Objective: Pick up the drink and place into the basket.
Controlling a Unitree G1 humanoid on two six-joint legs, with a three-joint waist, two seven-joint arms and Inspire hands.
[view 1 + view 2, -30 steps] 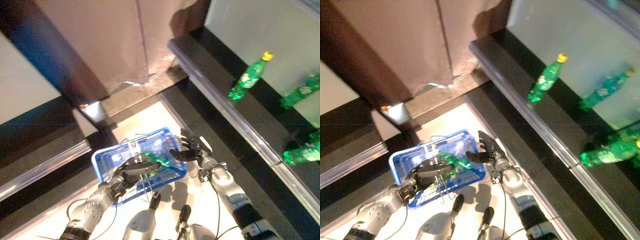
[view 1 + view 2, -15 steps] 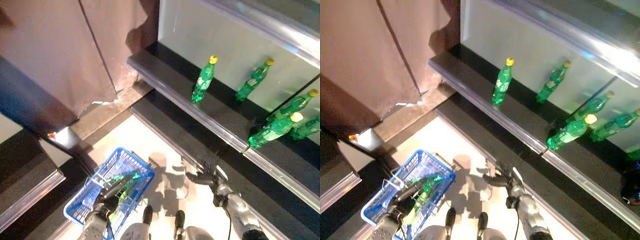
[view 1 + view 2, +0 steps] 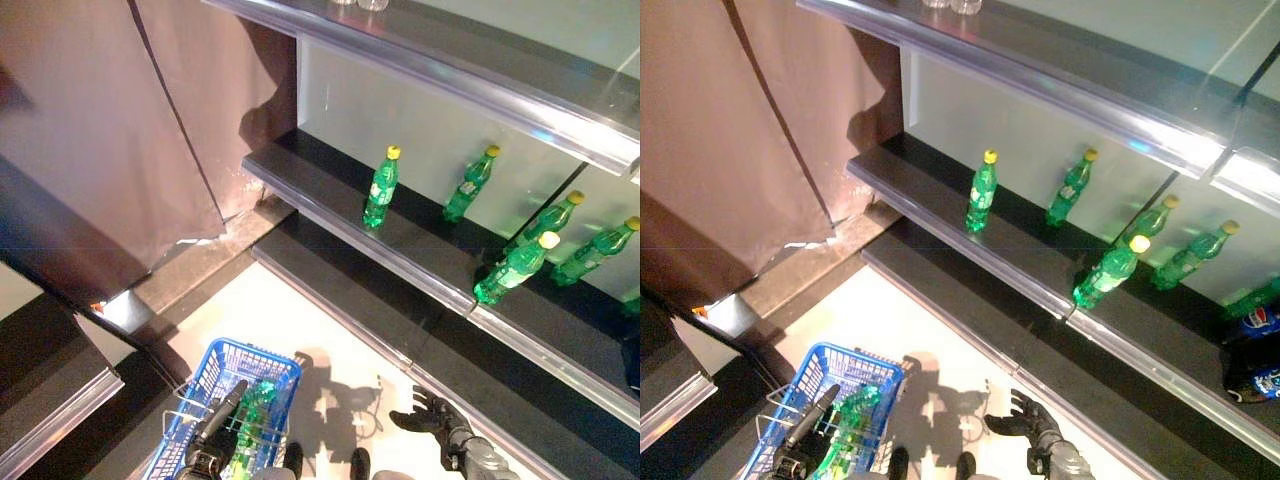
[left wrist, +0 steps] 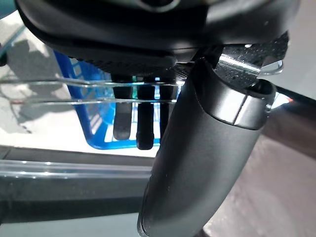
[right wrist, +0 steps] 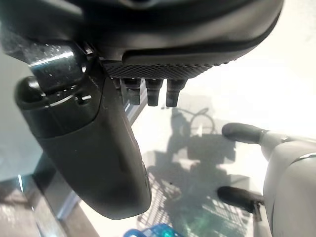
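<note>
The blue basket (image 3: 222,367) hangs low at the left, and my left hand (image 3: 216,432) is shut on its thin wire handles (image 4: 74,91). A green drink bottle (image 3: 256,398) lies inside the basket, also seen in the right eye view (image 3: 856,406). My right hand (image 3: 432,417) is low at the right, apart from the basket, with its fingers spread and holding nothing. It also shows in the right wrist view (image 5: 89,143).
A dark shelf (image 3: 330,215) runs across the right with green bottles standing on it (image 3: 380,188) and leaning (image 3: 515,268). Dark blue drinks (image 3: 1252,320) lie at the far right. A brown curtain (image 3: 120,110) hangs at the left. Pale floor (image 3: 300,320) lies below.
The camera has tilted up, so the shelf fills more of the picture. My right hand has drawn back to the right, away from the basket. The green bottle stays in the basket.
</note>
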